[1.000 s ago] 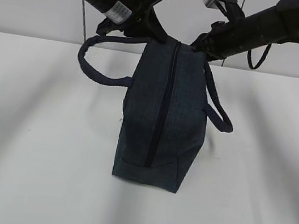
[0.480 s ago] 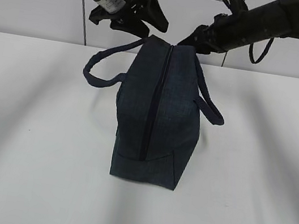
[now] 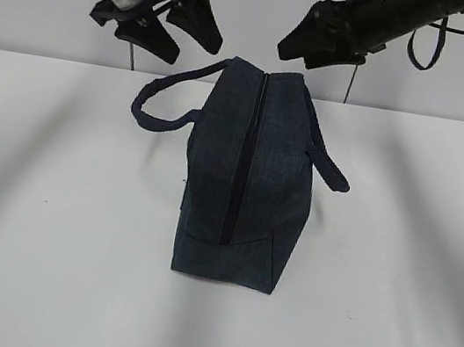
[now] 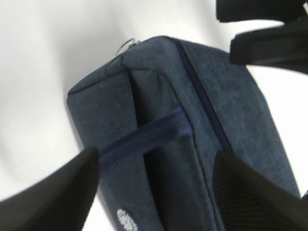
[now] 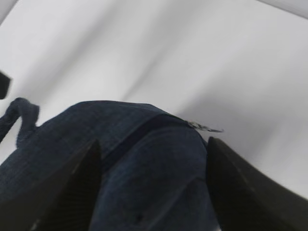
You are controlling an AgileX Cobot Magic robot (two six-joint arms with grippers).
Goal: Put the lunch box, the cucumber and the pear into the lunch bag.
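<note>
The lunch bag (image 3: 245,176) stands zipped on the white table (image 3: 45,222), handles drooping sideways; the left gripper (image 3: 174,28) and right gripper (image 3: 311,46) hang above, apart from it, both spread and empty. Left wrist: fingers (image 4: 53,197) straddle the bag's handle (image 4: 144,139). Right wrist: ring pull (image 5: 204,127) visible at the zipper's end.

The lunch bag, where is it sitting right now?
In the exterior view the lunch bag stands upright mid-table, zipped shut, with the left hand and right hand open above its far end, touching nothing.
</note>
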